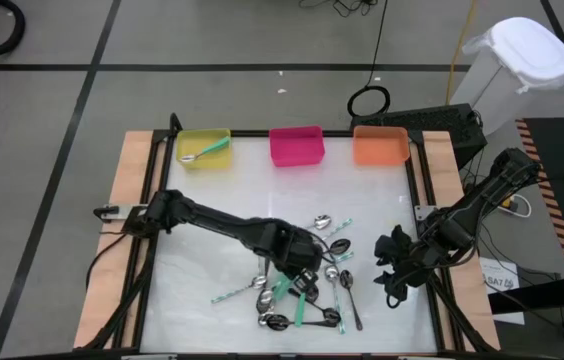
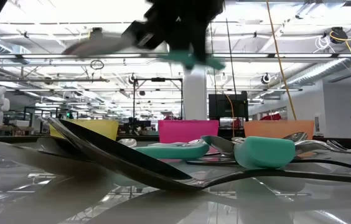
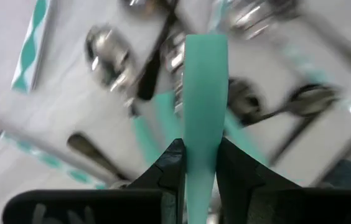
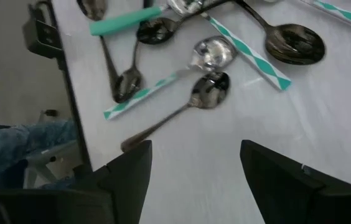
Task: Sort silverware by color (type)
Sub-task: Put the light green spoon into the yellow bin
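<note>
Teal handle (image 3: 205, 93): its lower end is cut off by the left wrist view's edge; bowl unseen.
Spoon pile (image 3: 163, 68): blurred in that view, types unclear.
Left gripper (image 2: 182, 31): a blurred dark shape in the low view.

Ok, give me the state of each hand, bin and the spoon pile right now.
Left hand: shut on teal-handled spoon, lifted above pile.
Right hand: open, empty.
Yellow plastic bin: holds one teal-handled spoon.
Pink plastic bin: looks empty.
Orange plastic bin: looks empty.
Spoon pile: unsorted.
</note>
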`<act>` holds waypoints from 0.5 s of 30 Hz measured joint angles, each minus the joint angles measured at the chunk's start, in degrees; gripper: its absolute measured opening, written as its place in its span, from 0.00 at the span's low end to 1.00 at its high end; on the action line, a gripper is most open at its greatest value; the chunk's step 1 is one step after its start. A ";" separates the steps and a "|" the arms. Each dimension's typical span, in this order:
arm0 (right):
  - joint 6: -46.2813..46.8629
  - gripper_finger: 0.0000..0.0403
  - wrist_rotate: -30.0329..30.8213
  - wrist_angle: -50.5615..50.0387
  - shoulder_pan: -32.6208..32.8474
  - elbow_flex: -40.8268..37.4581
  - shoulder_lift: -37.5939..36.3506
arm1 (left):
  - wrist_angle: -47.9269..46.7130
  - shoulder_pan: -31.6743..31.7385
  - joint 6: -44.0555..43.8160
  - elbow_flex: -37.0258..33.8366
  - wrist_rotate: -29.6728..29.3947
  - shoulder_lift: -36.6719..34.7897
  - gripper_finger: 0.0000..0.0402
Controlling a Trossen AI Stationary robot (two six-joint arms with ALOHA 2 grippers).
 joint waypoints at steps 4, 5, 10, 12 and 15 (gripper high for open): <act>-1.56 0.60 0.02 5.79 0.00 0.02 0.00 | 0.10 0.95 3.34 5.86 -0.02 0.00 0.15; -2.24 0.60 0.02 7.40 0.02 0.02 0.00 | 0.19 1.17 4.02 7.33 -0.02 0.00 0.15; -3.36 0.60 0.01 15.29 -0.59 0.24 -0.20 | 0.40 1.47 6.91 13.40 -0.54 0.00 0.15; -3.60 0.60 0.34 16.52 -1.27 1.68 -0.20 | 1.36 1.11 8.51 14.67 -0.55 0.00 0.15; -7.04 0.60 4.03 16.38 -1.68 5.49 -0.20 | 1.59 0.26 11.82 16.58 -0.45 0.00 0.15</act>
